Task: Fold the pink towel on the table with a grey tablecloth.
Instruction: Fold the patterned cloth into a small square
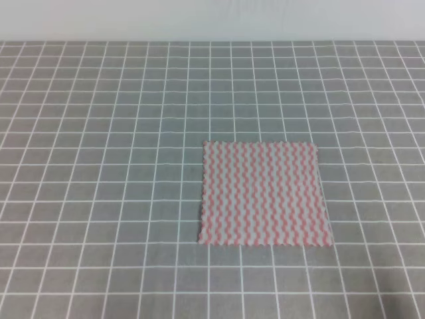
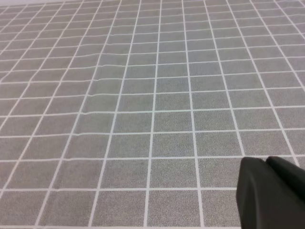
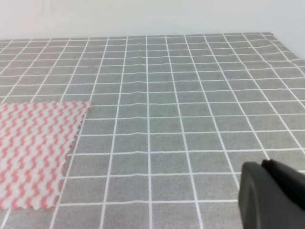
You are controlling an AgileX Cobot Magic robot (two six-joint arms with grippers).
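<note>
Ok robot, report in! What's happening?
Left gripper and right gripper off the cloth, jaw state unclear. Pink towel flat, unfolded on grey tablecloth. Nothing blocking.

The thin square zigzag-striped pink towel (image 1: 263, 193) lies flat on the grey grid-printed tablecloth of the table (image 1: 99, 166), right of centre (nearer the front edge). A pale wall (image 1: 212, 18) stands behind the table.

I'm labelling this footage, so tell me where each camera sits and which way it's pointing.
Exterior high: above the table, looking down and forward at the flat pink towel; no arm shows.
Left wrist: low over bare grey cloth; only dark fingers show.
Right wrist: low, facing the far wall; fingers show.
Shared: exterior high and right wrist both show the towel.
</note>
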